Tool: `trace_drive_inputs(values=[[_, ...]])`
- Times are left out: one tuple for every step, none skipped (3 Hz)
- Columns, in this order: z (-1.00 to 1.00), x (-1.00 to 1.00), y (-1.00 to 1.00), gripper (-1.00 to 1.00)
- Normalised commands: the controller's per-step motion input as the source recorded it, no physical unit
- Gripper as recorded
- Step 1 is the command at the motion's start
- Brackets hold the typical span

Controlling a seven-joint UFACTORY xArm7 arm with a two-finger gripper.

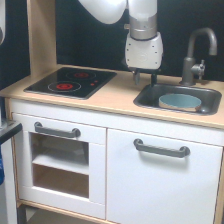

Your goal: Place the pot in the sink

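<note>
Beneath our claw the bench lies bare; the tap blocks its exterior-view right, the pot fills the sink there.

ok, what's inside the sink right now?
The pot sits in the sink, toward the exterior view's right. Only its tan rim and blue-grey inside show; its lower body and the basin floor under it are hidden. The gripper hangs above the sink's back-left edge, apart from the pot.
</note>
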Motion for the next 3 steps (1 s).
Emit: trace_drive_inputs(values=[[0.53, -0.34, -0.06, 1.00], [0.51, -0.36, -0.05, 1.00], [0.46, -0.35, -0.04, 1.00]])
